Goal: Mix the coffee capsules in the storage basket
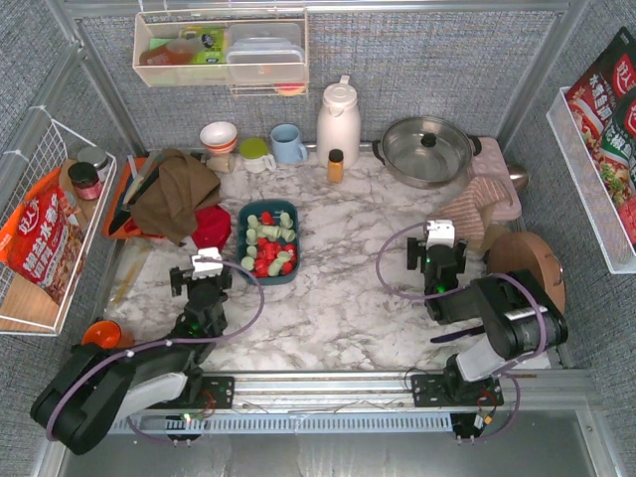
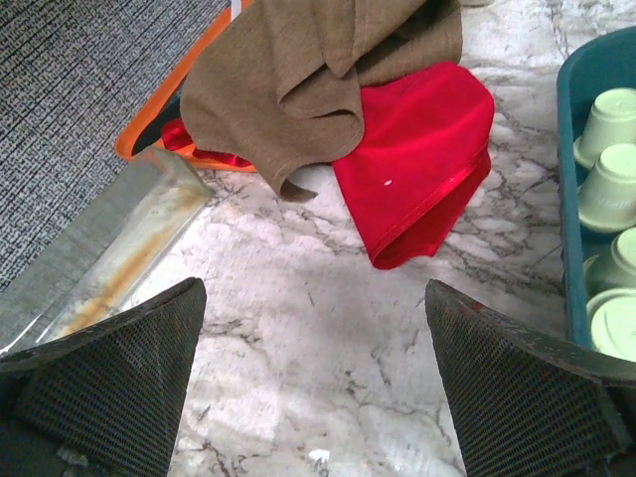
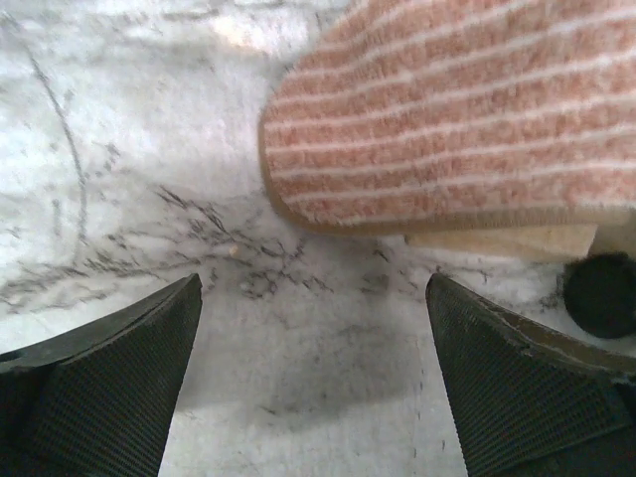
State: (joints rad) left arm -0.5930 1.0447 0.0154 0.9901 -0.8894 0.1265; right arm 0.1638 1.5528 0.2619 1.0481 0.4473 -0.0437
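Observation:
The dark teal storage basket (image 1: 243,218) lies on the marble table left of centre, filled with red and mint green coffee capsules (image 1: 270,248). In the left wrist view its left wall (image 2: 576,189) and some mint capsules (image 2: 608,187) show at the right edge. My left gripper (image 1: 206,266) is open and empty over bare marble, just left and near of the basket; it also shows in the left wrist view (image 2: 313,383). My right gripper (image 1: 438,238) is open and empty over marble near a striped cloth; it also shows in the right wrist view (image 3: 313,383).
A brown cloth (image 1: 174,194) and red cloth (image 1: 211,227) lie left of the basket, over an orange tray (image 2: 169,99). A striped pink towel (image 1: 482,209), pot (image 1: 427,149), white kettle (image 1: 338,121), black-capped orange bottle (image 1: 336,165) and cups (image 1: 288,144) stand at the back. A wire basket (image 1: 45,224) hangs at left.

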